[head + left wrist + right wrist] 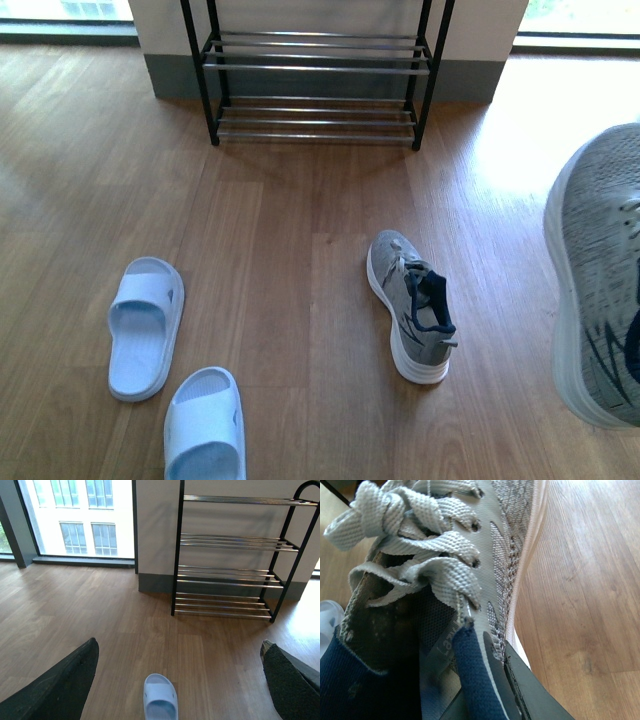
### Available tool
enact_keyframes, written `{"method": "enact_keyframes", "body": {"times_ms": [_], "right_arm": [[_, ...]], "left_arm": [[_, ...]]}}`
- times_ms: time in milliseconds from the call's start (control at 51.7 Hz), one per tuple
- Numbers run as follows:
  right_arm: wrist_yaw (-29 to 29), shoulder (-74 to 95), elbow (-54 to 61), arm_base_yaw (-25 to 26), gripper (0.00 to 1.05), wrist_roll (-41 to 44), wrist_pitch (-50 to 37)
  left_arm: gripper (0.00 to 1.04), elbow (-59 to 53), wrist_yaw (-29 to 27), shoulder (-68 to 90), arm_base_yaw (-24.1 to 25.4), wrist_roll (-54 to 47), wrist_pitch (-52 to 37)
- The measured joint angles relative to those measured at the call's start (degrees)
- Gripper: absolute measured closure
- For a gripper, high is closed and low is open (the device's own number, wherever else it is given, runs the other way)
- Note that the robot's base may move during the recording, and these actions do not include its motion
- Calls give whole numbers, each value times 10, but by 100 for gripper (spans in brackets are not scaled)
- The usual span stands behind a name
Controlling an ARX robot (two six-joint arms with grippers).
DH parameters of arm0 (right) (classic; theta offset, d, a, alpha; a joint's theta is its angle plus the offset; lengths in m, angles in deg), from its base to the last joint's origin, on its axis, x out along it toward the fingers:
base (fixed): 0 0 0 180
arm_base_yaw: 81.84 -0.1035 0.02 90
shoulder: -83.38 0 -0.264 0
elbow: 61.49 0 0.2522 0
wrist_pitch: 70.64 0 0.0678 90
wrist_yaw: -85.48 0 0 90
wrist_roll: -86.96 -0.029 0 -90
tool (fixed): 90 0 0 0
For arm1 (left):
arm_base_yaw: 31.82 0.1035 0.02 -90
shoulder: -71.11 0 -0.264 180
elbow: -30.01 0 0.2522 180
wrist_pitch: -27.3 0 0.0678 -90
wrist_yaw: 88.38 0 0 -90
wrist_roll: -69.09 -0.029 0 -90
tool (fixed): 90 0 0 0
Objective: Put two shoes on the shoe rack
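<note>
Though unclear, fingers (532,692) (right) clasp sneaker (512,550).

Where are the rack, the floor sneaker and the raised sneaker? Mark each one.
rack (318,68), front view, on a silver rod of the upper visible tier.
floor sneaker (406,308), front view, on its grey knit side.
raised sneaker (600,290), front view, on its grey knit upper.

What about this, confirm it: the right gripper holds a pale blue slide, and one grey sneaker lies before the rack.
Not quite. The right wrist view shows the right gripper holding a grey sneaker, not a slide. The other grey sneaker does lie before the rack.
</note>
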Motion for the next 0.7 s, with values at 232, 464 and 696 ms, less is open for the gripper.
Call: {"method": "enact_keyframes", "body": {"times_ms": [232,464,696], "right_arm": [[16,-102,16,8,103,1,32],[16,-109,20,8,103,2,33],[16,-109,20,9,103,2,33]], "left_arm": [[9,0,0,0,0,0,0],[9,0,0,0,0,0,0],[9,0,0,0,0,0,0]]}}
